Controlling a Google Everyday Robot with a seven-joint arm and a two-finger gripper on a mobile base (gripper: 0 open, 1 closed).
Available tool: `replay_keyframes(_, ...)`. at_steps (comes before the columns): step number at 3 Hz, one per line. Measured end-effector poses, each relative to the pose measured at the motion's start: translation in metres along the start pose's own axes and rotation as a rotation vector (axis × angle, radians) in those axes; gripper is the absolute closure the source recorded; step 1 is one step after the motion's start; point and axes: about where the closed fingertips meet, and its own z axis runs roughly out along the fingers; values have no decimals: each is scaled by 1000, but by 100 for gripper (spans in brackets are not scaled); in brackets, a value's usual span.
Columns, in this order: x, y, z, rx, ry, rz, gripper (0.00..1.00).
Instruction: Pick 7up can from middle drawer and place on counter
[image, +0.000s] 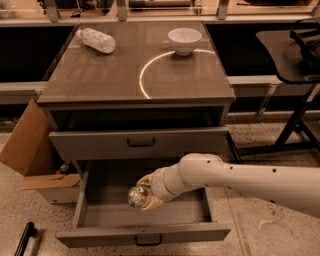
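The middle drawer (145, 235) is pulled open below the cabinet, with a grey floor and a small dark handle. My gripper (142, 195) reaches in from the right on a white arm and is shut on the 7up can (136, 196), a small silvery can held above the drawer floor, left of centre. The counter (100, 75) is the glossy grey-brown top above, with a bright arc of light on it.
A clear plastic bottle (97, 40) lies at the counter's back left and a white bowl (184, 40) stands at its back right. The taller-fronted drawer (141, 143) above is partly open. A cardboard box (30, 155) stands left; a black stand (295, 75) right.
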Motion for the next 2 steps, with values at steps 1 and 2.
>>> replay_keyframes(1,-8,-17,-36,28,7,-20,100)
replay_keyframes(2,-33,-47,-106,78,12,-69,100)
